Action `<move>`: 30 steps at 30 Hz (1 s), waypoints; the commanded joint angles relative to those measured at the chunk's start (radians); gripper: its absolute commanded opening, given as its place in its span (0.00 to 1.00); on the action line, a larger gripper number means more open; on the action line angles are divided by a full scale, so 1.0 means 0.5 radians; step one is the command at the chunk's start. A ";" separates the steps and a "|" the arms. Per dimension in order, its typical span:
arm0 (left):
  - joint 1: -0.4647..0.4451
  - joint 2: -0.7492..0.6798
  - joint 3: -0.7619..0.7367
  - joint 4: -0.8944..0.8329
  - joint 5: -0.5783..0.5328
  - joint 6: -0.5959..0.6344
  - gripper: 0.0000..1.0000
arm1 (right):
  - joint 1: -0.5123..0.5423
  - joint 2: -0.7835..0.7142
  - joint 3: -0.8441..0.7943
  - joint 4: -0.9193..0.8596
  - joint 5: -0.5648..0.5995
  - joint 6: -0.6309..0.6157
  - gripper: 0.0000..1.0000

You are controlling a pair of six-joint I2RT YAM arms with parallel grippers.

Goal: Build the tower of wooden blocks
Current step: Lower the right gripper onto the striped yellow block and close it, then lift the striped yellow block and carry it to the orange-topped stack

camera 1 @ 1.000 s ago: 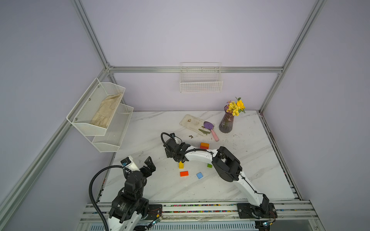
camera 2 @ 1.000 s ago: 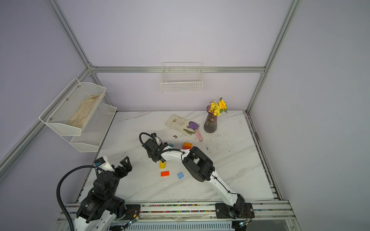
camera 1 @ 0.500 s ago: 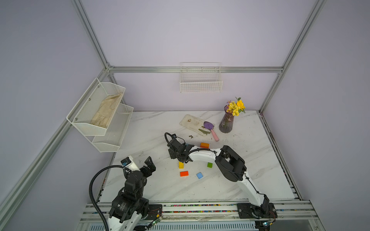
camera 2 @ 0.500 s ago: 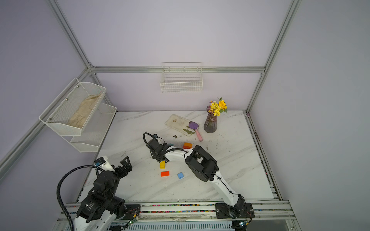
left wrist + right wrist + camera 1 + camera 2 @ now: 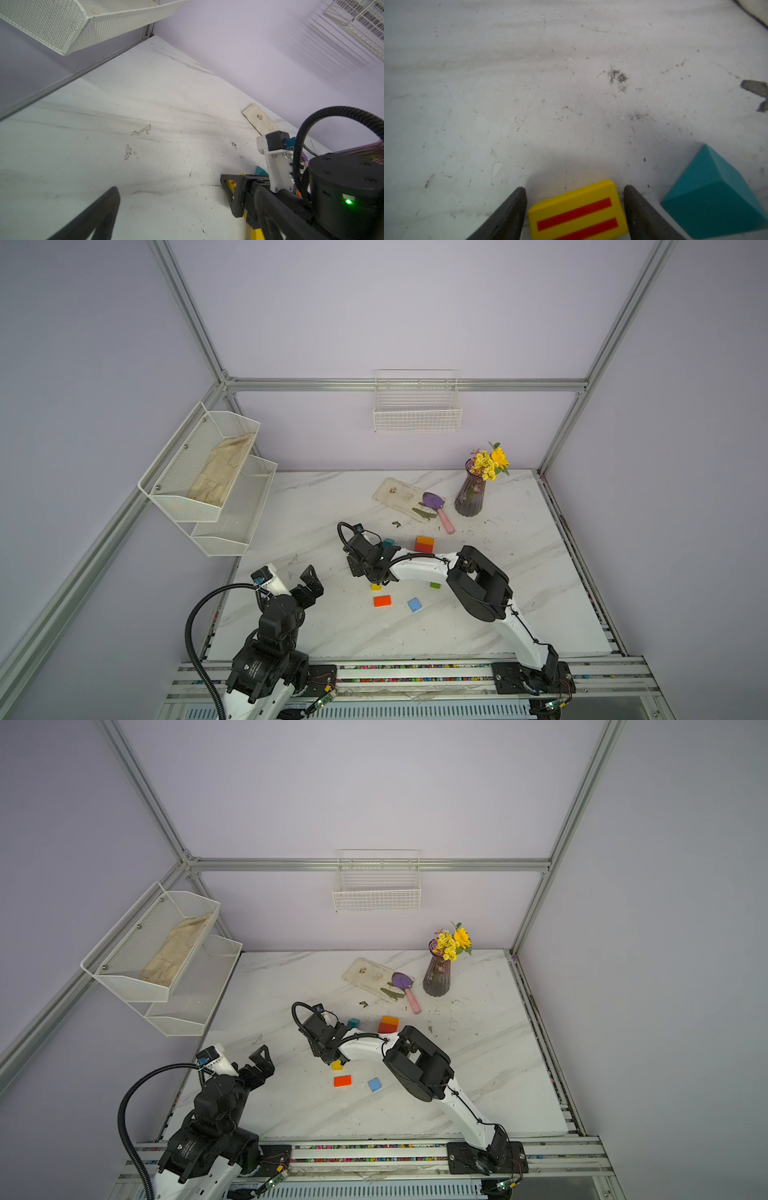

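Reaches over the middle of the marble table (image 5: 540,539) with the right gripper (image 5: 574,188); holds its fingers open around a striped yellow block (image 5: 577,209). Holds the left gripper (image 5: 311,580) wide apart near the front left edge. Shows the tower (image 5: 424,544), orange on red, standing behind the right arm, and the teal block (image 5: 714,193) just beside the striped one. Shows a plain yellow block (image 5: 376,586), red block (image 5: 382,600), blue block (image 5: 414,605) and green block (image 5: 435,585) loose in front.

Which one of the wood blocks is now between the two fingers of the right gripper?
The yellow block with red stripes; the right gripper flanks it. The teal block lies outside the fingers.
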 commanded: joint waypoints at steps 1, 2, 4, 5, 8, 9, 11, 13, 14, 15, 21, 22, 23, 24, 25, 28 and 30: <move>-0.006 0.016 -0.028 0.071 0.004 0.035 1.00 | 0.027 -0.002 -0.081 -0.248 0.004 0.013 0.75; -0.006 0.018 -0.028 0.071 0.004 0.034 1.00 | 0.029 -0.007 -0.096 -0.245 0.007 0.020 0.74; -0.006 0.018 -0.026 0.071 0.008 0.035 1.00 | 0.029 -0.017 -0.115 -0.240 0.017 0.039 0.72; -0.006 0.015 -0.027 0.071 0.012 0.037 1.00 | 0.029 -0.017 -0.116 -0.242 0.025 0.047 0.70; -0.006 0.018 -0.026 0.072 0.013 0.038 1.00 | 0.029 -0.014 -0.092 -0.285 0.048 0.079 0.63; -0.005 0.017 -0.026 0.074 0.020 0.042 1.00 | 0.029 -0.015 -0.094 -0.291 0.050 0.090 0.61; -0.006 0.013 -0.026 0.081 0.046 0.051 1.00 | 0.029 -0.025 -0.095 -0.291 0.050 0.105 0.59; -0.006 0.012 -0.032 0.106 0.114 0.083 1.00 | 0.029 -0.036 -0.083 -0.304 0.053 0.124 0.58; -0.006 0.014 -0.029 0.103 0.161 0.106 1.00 | 0.029 -0.044 -0.076 -0.324 0.061 0.138 0.56; -0.006 0.018 -0.012 0.072 0.242 0.105 1.00 | 0.029 -0.064 -0.070 -0.344 0.073 0.164 0.54; -0.006 0.055 0.036 -0.047 0.372 0.006 1.00 | 0.032 -0.355 -0.180 -0.342 0.139 0.313 0.47; -0.007 0.059 0.002 0.004 0.322 0.008 1.00 | 0.029 -0.411 -0.207 -0.339 0.160 0.344 0.45; -0.006 0.067 -0.039 0.066 0.296 0.016 1.00 | 0.029 -0.472 -0.233 -0.343 0.193 0.380 0.43; -0.006 0.086 -0.053 0.113 0.350 0.054 1.00 | 0.029 -0.537 -0.259 -0.343 0.226 0.417 0.41; -0.006 0.108 -0.044 0.125 0.405 0.075 1.00 | 0.029 -0.590 -0.283 -0.343 0.256 0.447 0.39; -0.006 0.176 -0.030 0.133 0.415 0.065 1.00 | 0.010 -0.732 -0.367 -0.357 0.374 0.541 0.38; -0.005 0.214 -0.020 0.135 0.430 0.062 1.00 | -0.022 -0.799 -0.424 -0.393 0.446 0.603 0.34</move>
